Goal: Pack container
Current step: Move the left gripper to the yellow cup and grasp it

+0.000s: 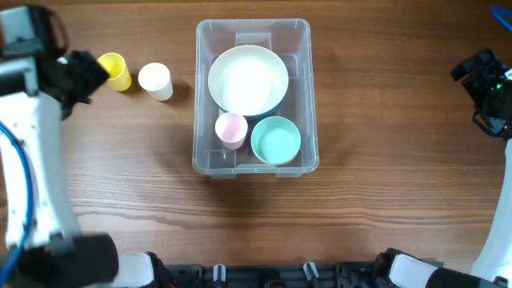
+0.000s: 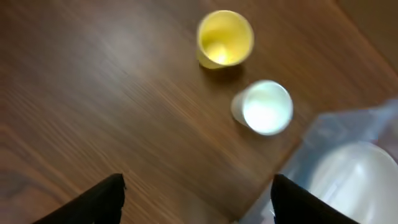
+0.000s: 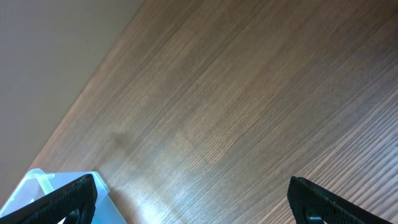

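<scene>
The clear plastic container [image 1: 306, 88] stands mid-table and holds a large white bowl [image 1: 248, 78], a pink cup [image 1: 230, 128] and a teal bowl [image 1: 275, 139]. A yellow cup [image 1: 115, 70] and a white cup [image 1: 155, 80] stand on the table to its left. My left gripper [image 1: 80, 74] is just left of the yellow cup, open and empty. In the left wrist view the yellow cup [image 2: 225, 38], the white cup [image 2: 263, 107] and the container's corner [image 2: 348, 162] lie ahead of the open fingers [image 2: 198, 200]. My right gripper [image 1: 485, 88] is open and empty at the far right.
The right wrist view shows bare wood, the table's far edge, and a corner of the container [image 3: 37, 186] beside the open fingers [image 3: 193, 200].
</scene>
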Tool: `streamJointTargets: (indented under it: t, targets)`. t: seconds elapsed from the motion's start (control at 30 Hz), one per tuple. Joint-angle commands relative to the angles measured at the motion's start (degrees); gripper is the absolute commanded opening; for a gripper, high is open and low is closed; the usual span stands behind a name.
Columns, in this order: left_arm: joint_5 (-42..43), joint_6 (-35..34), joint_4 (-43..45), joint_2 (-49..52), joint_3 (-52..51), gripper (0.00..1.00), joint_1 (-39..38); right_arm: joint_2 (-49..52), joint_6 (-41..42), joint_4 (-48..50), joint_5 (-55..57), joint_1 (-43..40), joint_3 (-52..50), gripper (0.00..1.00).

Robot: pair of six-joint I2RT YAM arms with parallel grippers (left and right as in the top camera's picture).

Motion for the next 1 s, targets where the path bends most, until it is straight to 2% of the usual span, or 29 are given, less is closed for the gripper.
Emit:
streamJointTargets:
  t: [0.0,0.13,0.33,0.37,0.43,0.5,0.53,0.57,0.6,0.7,0.8,0.9,0.97]
  targets:
    - [11.6,4.4,4.8,10.2,-0.4,0.74,8.4,0.5,0.5,0.1,0.8,0.1,0.5,1.0]
    - [14.4,4.4,13.9,20.8,-0.4,0.74,10.0,0.5,0.5,0.1,0.8,0.1,0.5,1.0]
    - [16.8,4.4,24.7,29.1,-0.4,0.78,9.2,0.5,0.5,0.1,0.8,0.1,0.5,1.0]
    - [16.7,4.4,25.4,29.7,-0.4,0.74,8.9,0.5,0.5,0.1,0.8,0.1,0.5,1.0]
    - [16.3,4.4,25.6,31.3,-0.4,0.59,8.4,0.5,0.5,0.1,0.8,0.1,0.5,1.0]
    - [15.7,4.4,25.0,33.4,-0.4,0.51,8.2,0.5,0.5,0.1,0.8,0.1,0.5,1.0]
    - [15.7,4.4,24.7,34.4,-0.4,0.41,8.0,0.5,0.5,0.1,0.8,0.1,0.5,1.0]
    - [16.2,4.4,24.4,34.7,-0.4,0.23,8.0,0.5,0.5,0.1,0.8,0.1,0.5,1.0]
    - [16.6,4.4,24.2,34.7,-0.4,0.15,8.0,0.5,0.5,0.1,0.8,0.1,0.5,1.0]
    - [17.0,4.4,20.5,31.6,-0.4,0.05,8.2,0.5,0.5,0.1,0.8,0.1,0.5,1.0]
    - [16.2,5.2,14.0,24.3,-0.4,0.04,8.6,0.5,0.5,0.1,0.8,0.1,0.5,1.0]
    - [16.2,6.1,2.3,10.3,-0.4,0.04,6.9,0.5,0.5,0.1,0.8,0.1,0.5,1.0]
    - [16.8,10.9,-3.8,1.2,-0.4,0.04,2.6,0.5,0.5,0.1,0.8,0.1,0.5,1.0]
